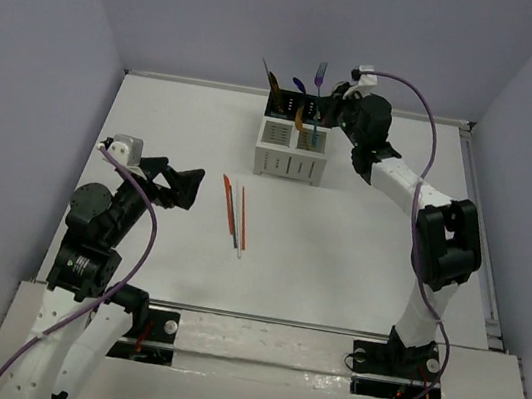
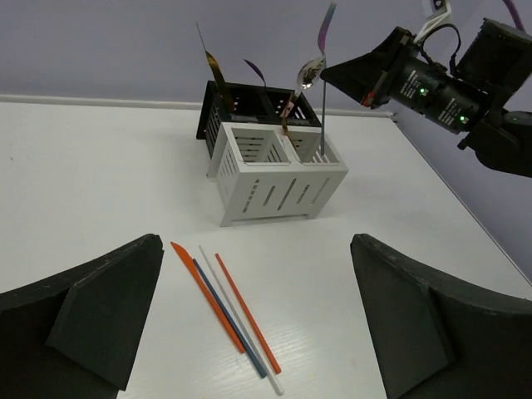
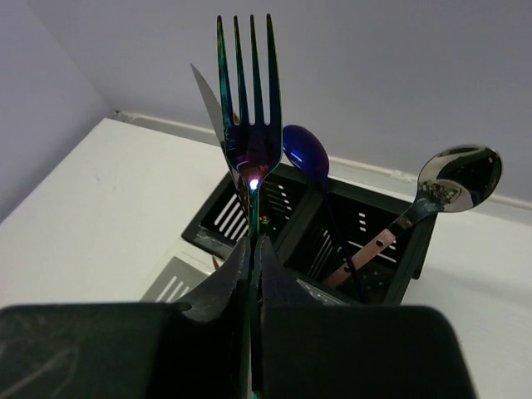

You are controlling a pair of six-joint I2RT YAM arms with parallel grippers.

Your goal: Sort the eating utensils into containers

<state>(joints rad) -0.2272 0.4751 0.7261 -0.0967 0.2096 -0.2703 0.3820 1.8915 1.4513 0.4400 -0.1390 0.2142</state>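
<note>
The right tool [image 3: 252, 249] is clamped shut on the handle of an iridescent purple-blue fork [image 3: 249, 125]. It holds the fork upright, tines up, above the white caddy [image 1: 292, 153]. In the left wrist view the lower end of the handle reaches down into the white caddy's right-hand front compartment; whether it touches the bottom cannot be told.

Directly behind the white caddy, and seemingly touching it, stands a black caddy [image 3: 332, 229] with slatted walls. It holds three pieces standing on end:
- a blue-purple spoon [image 3: 303, 150]
- a silver spoon [image 3: 461, 174] with a coppery handle, leaning to the right
- a knife [image 2: 214, 71], in the compartment farthest from the right tool

In front of the white caddy, off its left front corner and well apart from it, three chopsticks [image 2: 224, 303] and an orange knife lie flat on the counter [image 1: 357, 265]. One chopstick is orange-red, one is pale and one is darker and bluish. They lie close together and nearly parallel.

The left tool [image 1: 192, 190] hangs just beyond the chopsticks on the side away from the white caddy. Its fingers are spread wide and hold nothing.
</note>
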